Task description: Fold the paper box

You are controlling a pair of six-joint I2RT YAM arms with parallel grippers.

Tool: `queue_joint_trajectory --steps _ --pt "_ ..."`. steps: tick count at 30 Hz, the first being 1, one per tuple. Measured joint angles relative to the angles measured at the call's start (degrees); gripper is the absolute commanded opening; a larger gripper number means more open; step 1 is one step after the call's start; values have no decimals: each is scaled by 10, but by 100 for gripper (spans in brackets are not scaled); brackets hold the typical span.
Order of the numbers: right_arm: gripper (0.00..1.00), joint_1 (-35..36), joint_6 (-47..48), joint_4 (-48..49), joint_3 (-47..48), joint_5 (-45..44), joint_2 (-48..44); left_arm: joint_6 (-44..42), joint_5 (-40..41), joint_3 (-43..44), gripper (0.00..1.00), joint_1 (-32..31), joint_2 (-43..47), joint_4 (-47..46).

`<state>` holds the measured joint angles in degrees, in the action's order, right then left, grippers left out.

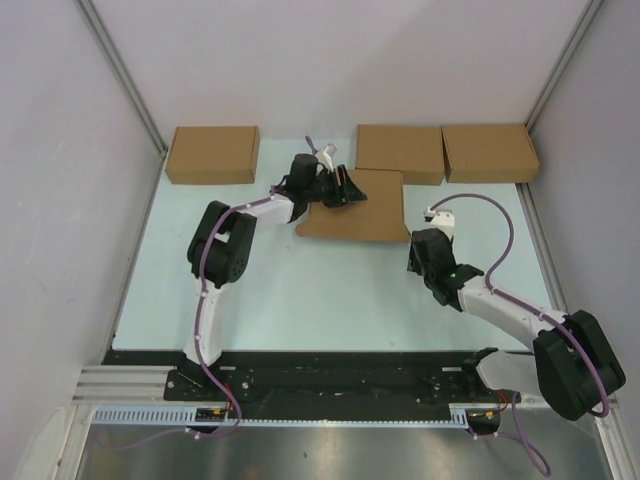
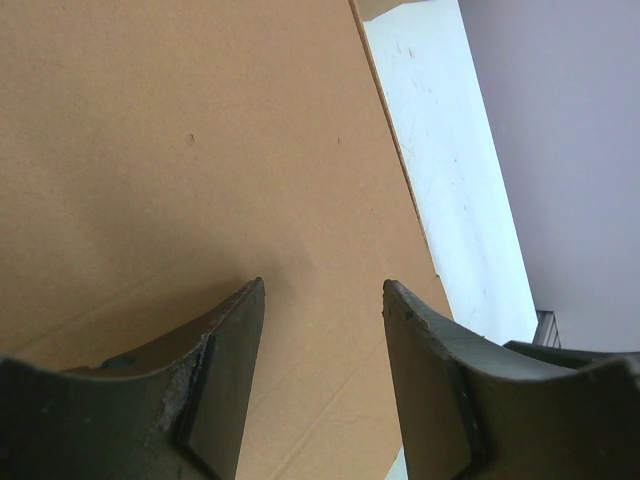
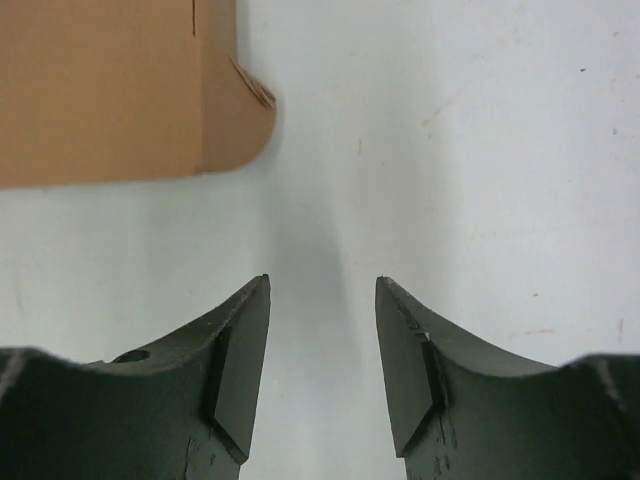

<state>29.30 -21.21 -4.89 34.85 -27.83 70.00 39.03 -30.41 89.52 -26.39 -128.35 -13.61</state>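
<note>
The paper box (image 1: 370,215) is lying at the middle rear of the table (image 1: 300,290), with its long side running left to right. The left gripper (image 2: 322,290) is hovering directly over its left part, jaws apart and holding nothing. The right gripper (image 3: 322,282), also parted and empty, is facing bare table, and the box corner is lying just ahead on its left. So the left arm is, I think, the nearer one.

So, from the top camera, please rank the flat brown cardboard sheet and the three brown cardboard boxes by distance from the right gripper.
From the right gripper:
1. Flat brown cardboard sheet, just to its left.
2. Middle box and right box, at the back: too close to call.
3. Left box, far back left.
</note>
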Motion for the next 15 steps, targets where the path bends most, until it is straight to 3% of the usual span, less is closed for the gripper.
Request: queue_joint_trajectory --steps 15 --pt "52 24 72 97 -21 -17 11 0 2 -30 58 5 17 -12"
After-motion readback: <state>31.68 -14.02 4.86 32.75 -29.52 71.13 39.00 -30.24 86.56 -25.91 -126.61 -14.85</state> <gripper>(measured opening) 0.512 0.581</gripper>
